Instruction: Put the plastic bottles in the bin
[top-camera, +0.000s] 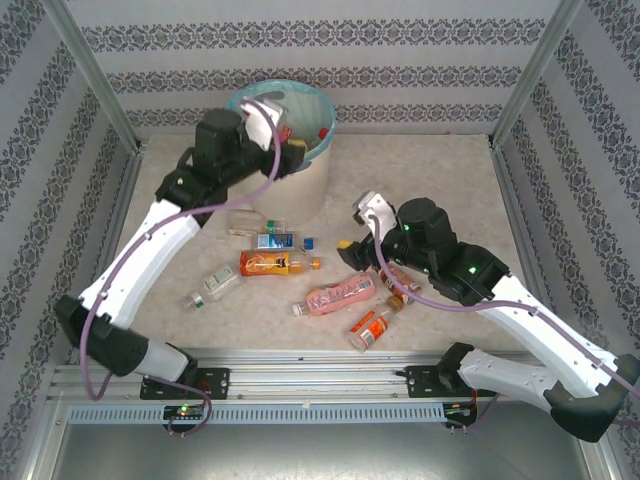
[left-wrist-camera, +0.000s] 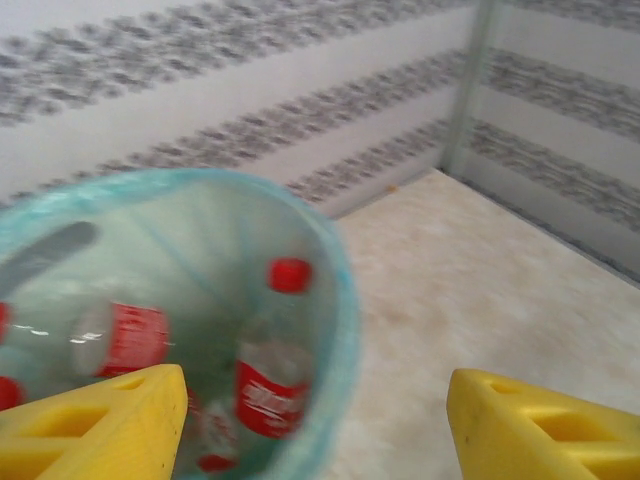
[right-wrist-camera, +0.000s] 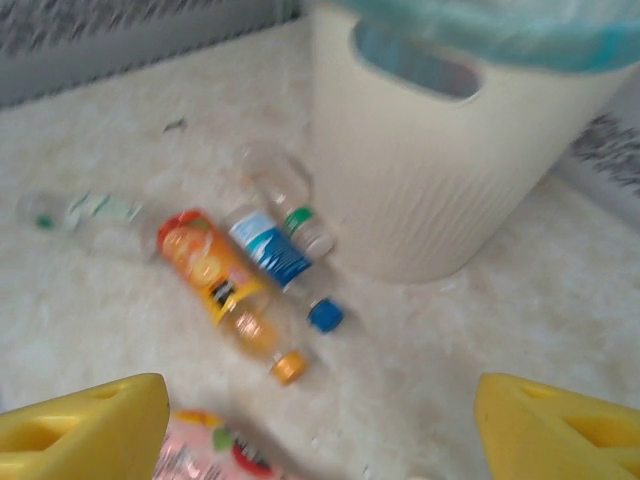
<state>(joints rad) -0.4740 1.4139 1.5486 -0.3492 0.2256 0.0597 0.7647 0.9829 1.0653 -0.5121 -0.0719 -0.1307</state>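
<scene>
left gripper (left-wrist-camera: 315, 400) hanging over the bin (top-camera: 306, 185) at the table's (top-camera: 430, 170) far edge, jaws wide apart, empty, red-label bottles (left-wrist-camera: 268, 385) already inside, right gripper (right-wrist-camera: 320, 415) jaws apart too, above loose bottles (top-camera: 270, 264) near the near edge

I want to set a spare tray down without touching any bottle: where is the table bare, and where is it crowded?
Bare: the far right corner of the table, between the bin and the right wall. Also the near strip left of the pink bottle. Crowded: the middle, around the orange bottle.
</scene>
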